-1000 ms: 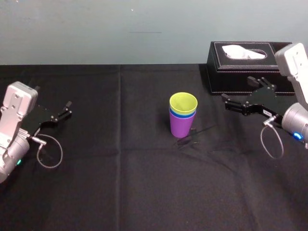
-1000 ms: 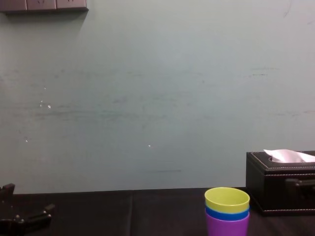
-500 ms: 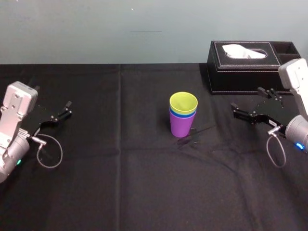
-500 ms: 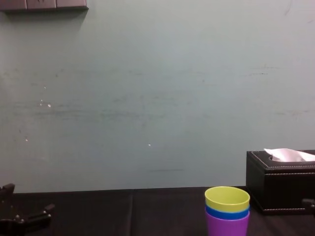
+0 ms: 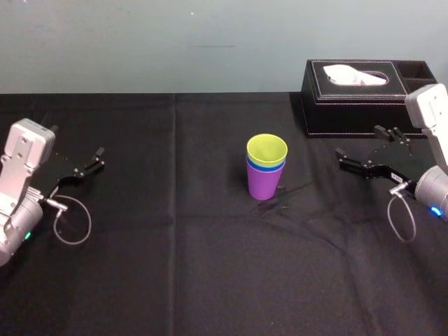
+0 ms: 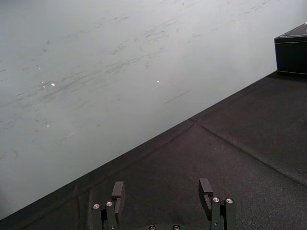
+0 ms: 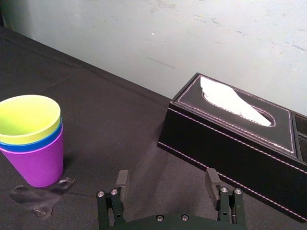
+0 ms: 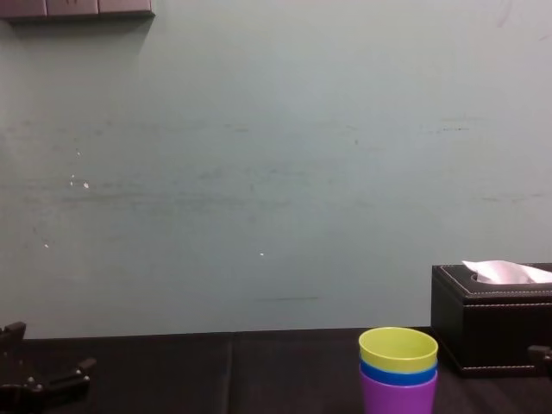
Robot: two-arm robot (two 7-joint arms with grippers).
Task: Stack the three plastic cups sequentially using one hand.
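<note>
Stack of three plastic cups (image 5: pixel 266 168): yellow-green inside blue inside purple, upright, mid-surface (image 5: pixel 210 266). right gripper (image 7: pixel 167 173): jaws wide, empty, apart from stack, near tissue box (image 5: pixel 357 98). left gripper (image 6: pixel 161 184): far left, jaws wide.

Three nested cups stand near, right of centre: the yellow-green cup (image 8: pixel 398 347) sits in the blue cup (image 8: pixel 398 375), which sits in the purple cup (image 8: pixel 398 399). Black tissue box (image 8: pixel 487 332) farther back, right; white tissue (image 8: pixel 504 272) protruding. Left gripper (image 8: pixel 47 352) low at left edge, fingers apart.
</note>
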